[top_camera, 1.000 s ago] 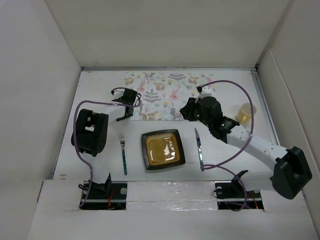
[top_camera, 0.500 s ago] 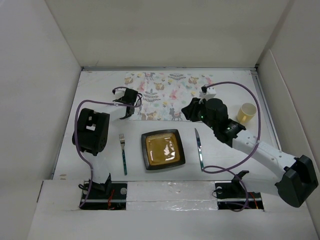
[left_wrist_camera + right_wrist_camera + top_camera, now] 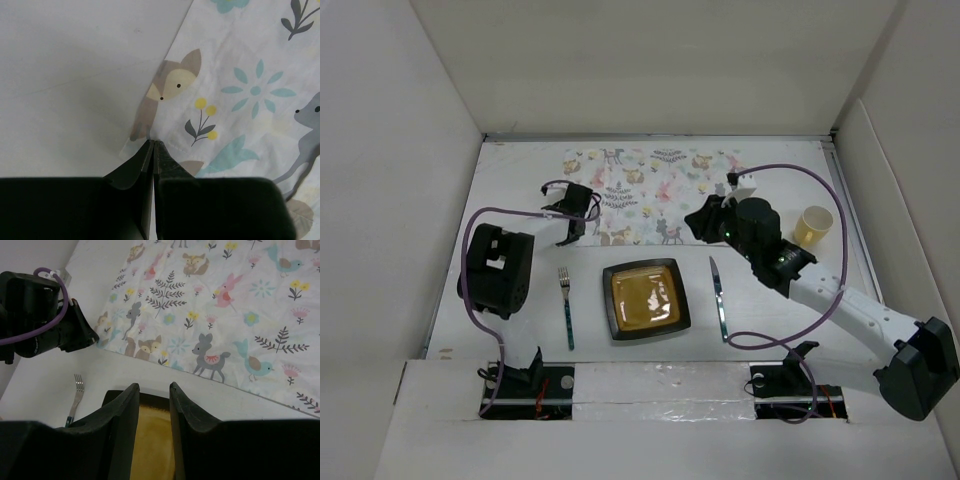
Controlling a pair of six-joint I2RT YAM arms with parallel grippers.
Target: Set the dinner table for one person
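Note:
The white dinner table (image 3: 520, 180) carries a floral-and-animal-print cloth mat (image 3: 650, 190) at the back. My left gripper (image 3: 567, 232) is shut on the mat's near-left corner; in the left wrist view the closed tips (image 3: 153, 142) pinch the mat's hem (image 3: 240, 85). My right gripper (image 3: 695, 225) is open and empty, hovering just off the mat's near edge. In the right wrist view its fingers (image 3: 153, 387) frame the far rim of the black square plate (image 3: 152, 440). The plate (image 3: 646, 299) has a yellow centre and sits between a fork (image 3: 566, 305) and a knife (image 3: 719, 295).
A yellow cup (image 3: 813, 226) stands at the right, near the wall and behind the right arm. White walls enclose the table on three sides. The left arm's purple cable loops over the table's left side (image 3: 495, 215). The left gripper (image 3: 45, 315) also shows in the right wrist view.
My left gripper has shifted a little left with the mat's corner, and the mat's left edge has moved left. My right arm has risen a little toward the right.

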